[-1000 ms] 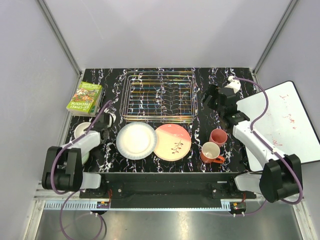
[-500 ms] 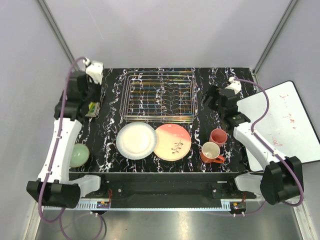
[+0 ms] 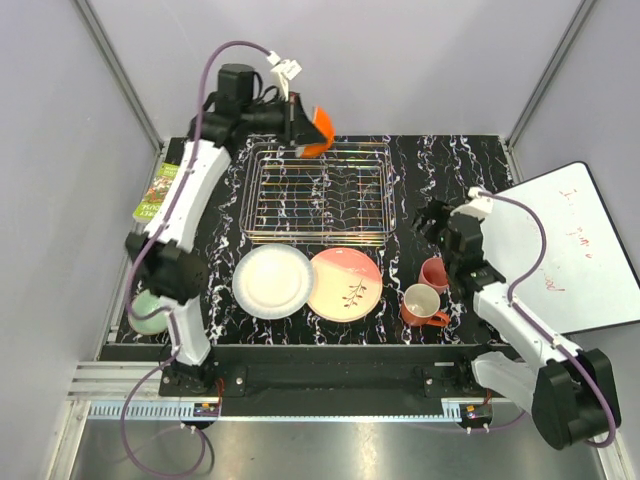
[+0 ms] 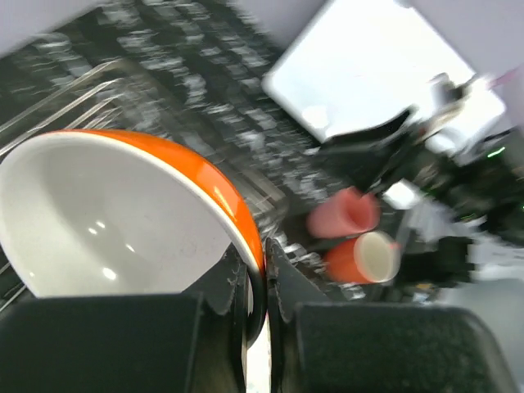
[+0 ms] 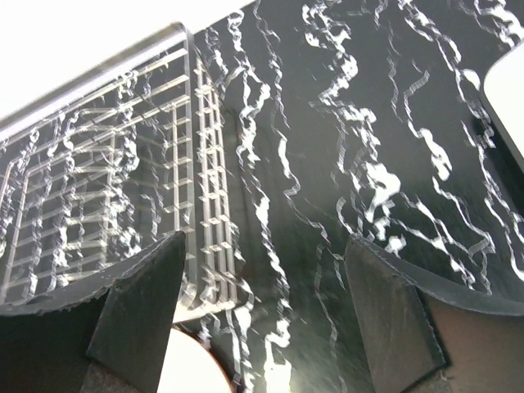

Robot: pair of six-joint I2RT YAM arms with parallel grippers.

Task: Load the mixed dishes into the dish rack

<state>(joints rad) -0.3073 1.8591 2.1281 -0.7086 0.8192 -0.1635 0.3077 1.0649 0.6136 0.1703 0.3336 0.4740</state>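
My left gripper [image 3: 301,127] is shut on the rim of the orange bowl [image 3: 320,126] and holds it tilted, high above the back edge of the silver wire dish rack [image 3: 318,192]. In the left wrist view the jaws [image 4: 255,270] pinch the bowl's rim [image 4: 123,205], white inside. The white plate [image 3: 272,281] and the peach-pink twig plate [image 3: 345,284] lie in front of the rack. The pink cup [image 3: 436,273] and orange mug [image 3: 422,304] stand at the right. The pale green bowl [image 3: 148,312] sits at the left, partly behind the arm. My right gripper [image 3: 432,218] is open and empty, right of the rack.
A green book [image 3: 155,195] lies left of the rack, partly hidden by the left arm. A whiteboard [image 3: 560,240] lies at the right edge. The right wrist view shows the rack's corner [image 5: 106,205] and the peach plate's edge [image 5: 184,368].
My left arm has swung from the table's left side up to the back, and the orange bowl now shows in its gripper above the rack. My right gripper has drawn back toward the near side.
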